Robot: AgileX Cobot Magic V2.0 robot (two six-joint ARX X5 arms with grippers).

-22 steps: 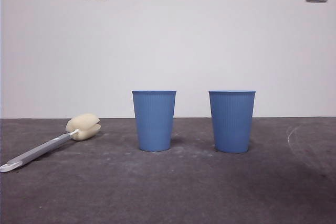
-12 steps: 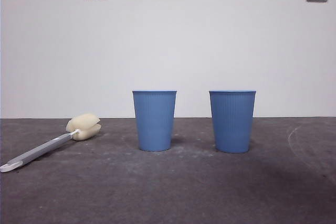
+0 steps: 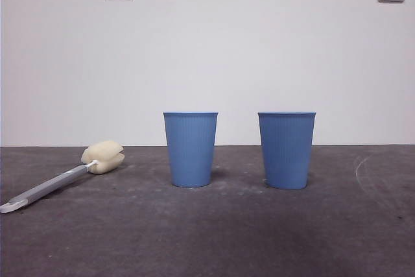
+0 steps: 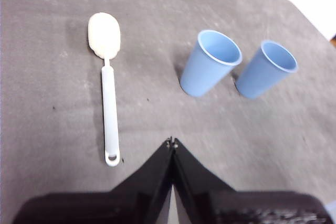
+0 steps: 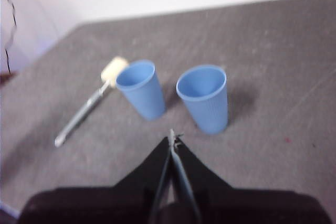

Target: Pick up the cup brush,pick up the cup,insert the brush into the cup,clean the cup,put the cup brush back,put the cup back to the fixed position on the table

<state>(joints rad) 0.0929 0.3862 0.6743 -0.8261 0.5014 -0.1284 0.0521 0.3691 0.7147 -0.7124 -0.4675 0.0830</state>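
Two blue cups (image 3: pixel 190 149) (image 3: pixel 286 150) upright mid-frame, apart, on the table (image 3: pixel 207 238). Cup brush (image 3: pixel 61 178) flat at lower left, clear of both. Left gripper (image 4: pixel 171 143) and right gripper (image 5: pixel 172 139) pinched closed, holding nothing, above open tabletop.

The right wrist view is soft all over: the cup brush (image 5: pixel 86 109) shows no split in its head. In the front view, the brush's (image 3: pixel 61 178) white tip meets the frame's left edge, and neither claw shows.
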